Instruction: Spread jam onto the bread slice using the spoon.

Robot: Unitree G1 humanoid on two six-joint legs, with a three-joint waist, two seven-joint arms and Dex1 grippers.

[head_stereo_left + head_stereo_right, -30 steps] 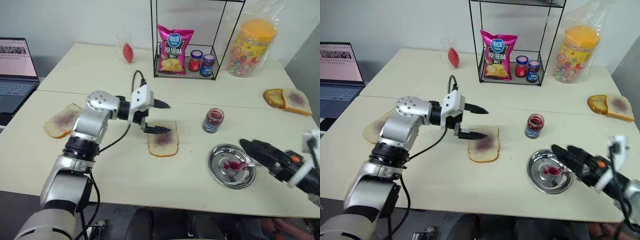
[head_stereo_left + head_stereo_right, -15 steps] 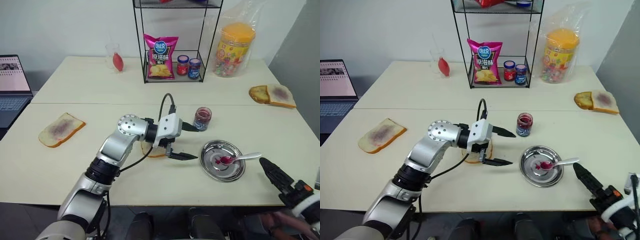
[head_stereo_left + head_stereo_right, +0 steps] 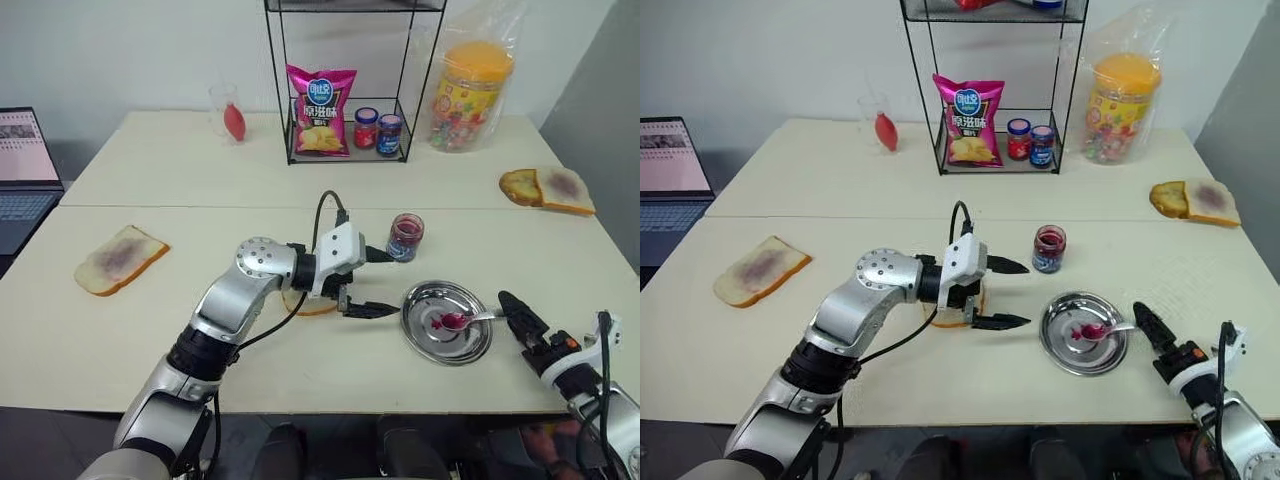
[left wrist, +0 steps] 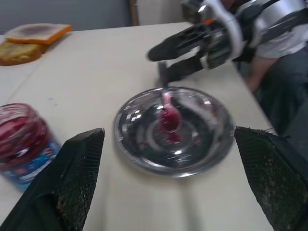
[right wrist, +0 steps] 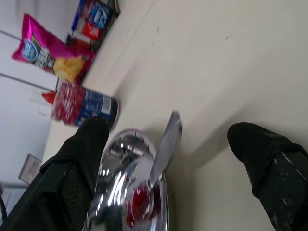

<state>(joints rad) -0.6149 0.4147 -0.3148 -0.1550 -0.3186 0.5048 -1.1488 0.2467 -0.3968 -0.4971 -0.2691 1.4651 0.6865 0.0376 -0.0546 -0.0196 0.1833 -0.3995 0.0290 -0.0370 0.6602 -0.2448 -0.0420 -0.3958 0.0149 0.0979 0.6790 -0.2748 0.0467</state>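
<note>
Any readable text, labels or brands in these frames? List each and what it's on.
Nothing can be quoted with confidence.
Pink crisp bag on the black wire rack: blue round logo and large characters, too blurred to read.
Two small lidded jars beside it: labels too small.
Large clear tub with orange lid: printed label, unreadable.
Small open glass jam jar: blue and red label, blurred.
Laptop screen: content too small.
</note>
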